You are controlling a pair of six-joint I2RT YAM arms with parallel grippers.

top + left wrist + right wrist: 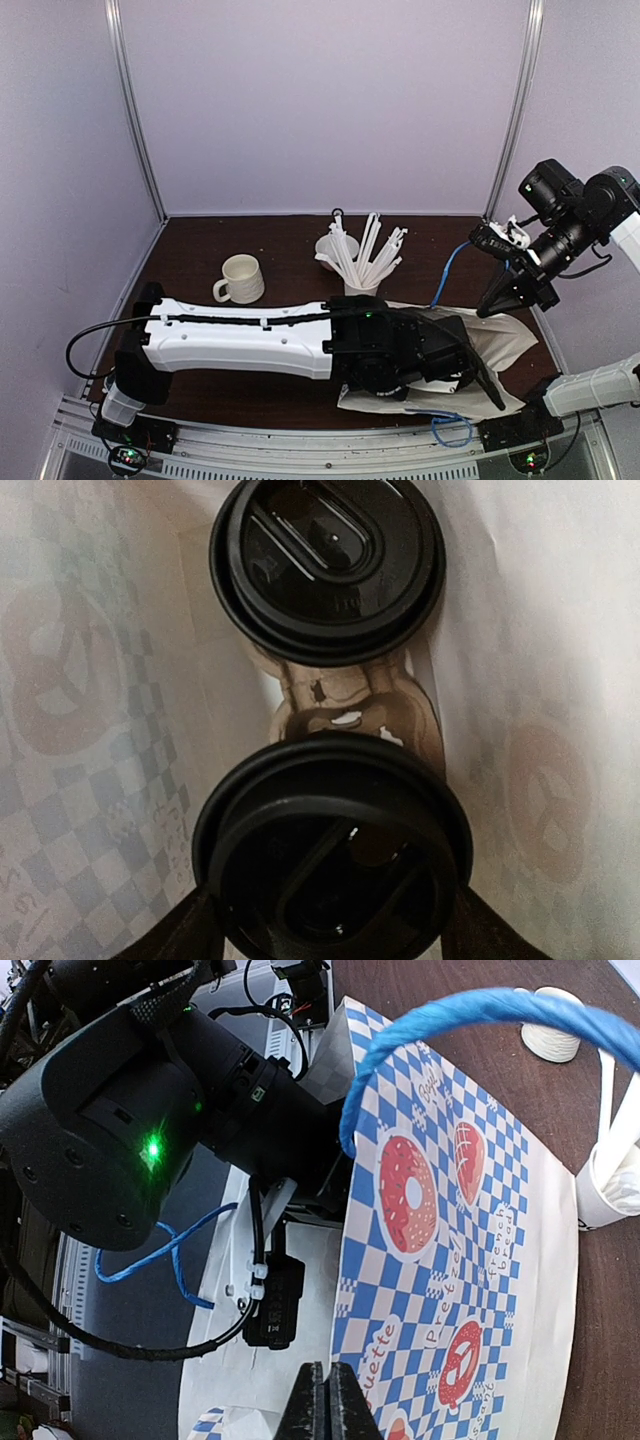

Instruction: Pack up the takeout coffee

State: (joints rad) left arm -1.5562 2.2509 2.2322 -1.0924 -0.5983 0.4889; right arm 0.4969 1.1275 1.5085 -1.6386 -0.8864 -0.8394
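Note:
Two takeout coffee cups show only in the left wrist view, from above, inside a paper bag. One black lid is farther in and the other is close to the camera, with a brown piece between them. My left gripper reaches into the bag, and its dark fingers stand on both sides of the near cup, just under the lid. My right gripper hangs above the bag's far side. It is shut with the bag's paper rim between the tips. The bag's blue handle arches close past its camera.
A cream mug stands at the back left of the dark table. A white cup of stirrers stands mid-table, just behind the bag. A second blue handle lies at the near edge. The left arm fills the space beside the bag's checked side.

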